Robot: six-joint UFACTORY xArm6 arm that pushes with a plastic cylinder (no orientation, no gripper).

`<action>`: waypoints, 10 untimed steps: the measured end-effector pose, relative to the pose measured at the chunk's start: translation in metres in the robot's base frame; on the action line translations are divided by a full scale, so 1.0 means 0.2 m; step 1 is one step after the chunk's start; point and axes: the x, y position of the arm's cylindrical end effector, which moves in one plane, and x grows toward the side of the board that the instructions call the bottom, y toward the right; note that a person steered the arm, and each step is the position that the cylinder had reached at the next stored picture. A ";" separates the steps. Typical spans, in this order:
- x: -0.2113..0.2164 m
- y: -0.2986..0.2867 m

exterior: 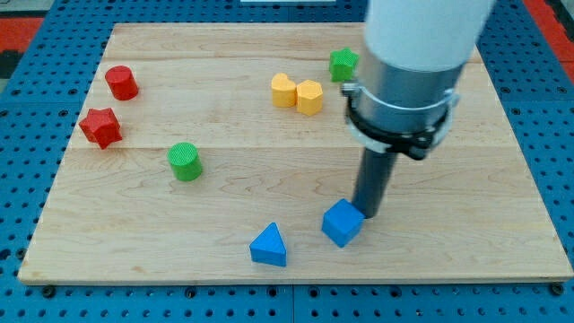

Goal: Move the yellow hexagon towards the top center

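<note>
**Near the view's bottom, my tip sat by the blue cube**

My tip point(367, 215) touched the blue cube's point(342, 222) right edge on the wooden counter point(269, 179). No hand here, only a rod, nothing held. The yellow hexagon point(283, 91) sat up top, touching a second yellow block point(309, 97), well apart from my tip.

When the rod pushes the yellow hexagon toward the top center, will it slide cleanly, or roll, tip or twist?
The yellow hexagon looks squat and flat-based, so it should slide, not roll or tip. Its faceted sides may let it twist under an off-centre push. It touches another yellow block, which may get dragged along. My tip is beside the blue cube, far off.
</note>
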 end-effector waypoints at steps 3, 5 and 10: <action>-0.17 -0.35; -0.37 -0.56; -0.79 0.08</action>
